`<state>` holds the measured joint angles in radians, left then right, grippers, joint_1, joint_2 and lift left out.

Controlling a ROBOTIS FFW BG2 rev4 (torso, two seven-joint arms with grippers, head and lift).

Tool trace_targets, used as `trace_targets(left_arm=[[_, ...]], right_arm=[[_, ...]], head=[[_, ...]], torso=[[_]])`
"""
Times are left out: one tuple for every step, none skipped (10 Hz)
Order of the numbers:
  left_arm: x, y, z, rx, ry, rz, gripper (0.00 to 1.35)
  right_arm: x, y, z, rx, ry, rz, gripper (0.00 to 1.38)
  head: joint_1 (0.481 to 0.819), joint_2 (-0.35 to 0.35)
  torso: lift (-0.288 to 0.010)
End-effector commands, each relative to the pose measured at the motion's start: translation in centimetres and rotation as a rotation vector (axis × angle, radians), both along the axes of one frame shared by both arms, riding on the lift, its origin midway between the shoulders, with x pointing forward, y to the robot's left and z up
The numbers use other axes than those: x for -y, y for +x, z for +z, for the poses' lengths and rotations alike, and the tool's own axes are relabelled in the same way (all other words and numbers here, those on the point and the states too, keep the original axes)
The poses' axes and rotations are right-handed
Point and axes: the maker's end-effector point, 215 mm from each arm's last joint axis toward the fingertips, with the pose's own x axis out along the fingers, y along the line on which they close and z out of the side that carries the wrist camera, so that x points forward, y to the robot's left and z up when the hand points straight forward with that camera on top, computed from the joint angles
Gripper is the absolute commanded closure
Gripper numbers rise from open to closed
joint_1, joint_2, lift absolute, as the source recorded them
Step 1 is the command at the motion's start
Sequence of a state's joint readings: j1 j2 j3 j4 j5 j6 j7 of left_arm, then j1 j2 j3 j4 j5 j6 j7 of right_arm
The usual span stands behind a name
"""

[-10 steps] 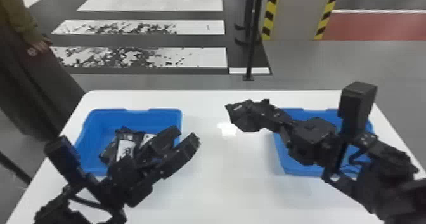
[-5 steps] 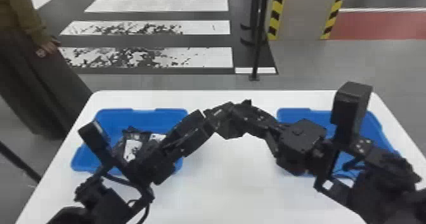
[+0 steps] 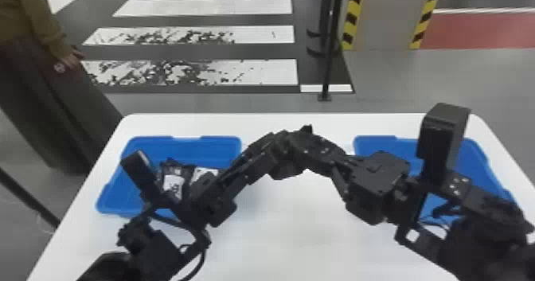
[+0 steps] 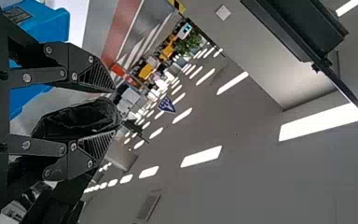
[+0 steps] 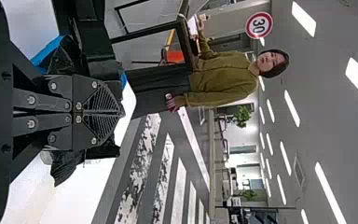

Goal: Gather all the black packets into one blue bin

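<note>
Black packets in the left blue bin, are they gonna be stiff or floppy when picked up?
Probably floppy: the black packets look creased, with uneven edges. Likely somewhat slippery too, given their shiny highlights. They seem unlikely to roll, lying bunched together in the blue bin.

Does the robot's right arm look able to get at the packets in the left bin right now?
Probably not: the left arm partly blocks the way to the packets, and the right end effector is shut. The left bin itself has no lid.
</note>
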<state>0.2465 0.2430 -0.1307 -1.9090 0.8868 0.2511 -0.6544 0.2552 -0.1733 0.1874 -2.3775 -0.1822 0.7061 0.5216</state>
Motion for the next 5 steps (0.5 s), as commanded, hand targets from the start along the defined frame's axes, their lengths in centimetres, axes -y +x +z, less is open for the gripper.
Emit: trace_targets(left_arm=[[0.57, 0.18, 0.16, 0.034, 0.020, -0.011, 0.81], [1.00, 0.11, -0.16, 0.037, 0.038, -0.025, 1.03], [0.99, -0.01, -0.35, 0.015, 0.016, -0.016, 1.13], [0.96, -0.05, -0.30, 0.020, 0.015, -0.012, 1.20], [0.48, 0.24, 0.20, 0.037, 0.010, 0.007, 1.20]], right_arm=[[-0.06, 0.12, -0.25, -0.008, 0.004, 0.002, 1.28], [-0.08, 0.21, -0.24, -0.007, 0.004, 0.002, 1.28], [-0.09, 0.27, -0.24, -0.008, 0.006, 0.002, 1.28], [0.05, 0.35, -0.43, -0.013, 0.007, 0.000, 1.28], [0.00, 0.22, -0.36, -0.019, 0.019, 0.004, 1.28]], head=[[0.695, 0.057], [0.695, 0.055], [0.695, 0.049], [0.695, 0.046], [0.695, 0.045]], torso=[[-0.110], [-0.110], [-0.110], [-0.110], [-0.110]])
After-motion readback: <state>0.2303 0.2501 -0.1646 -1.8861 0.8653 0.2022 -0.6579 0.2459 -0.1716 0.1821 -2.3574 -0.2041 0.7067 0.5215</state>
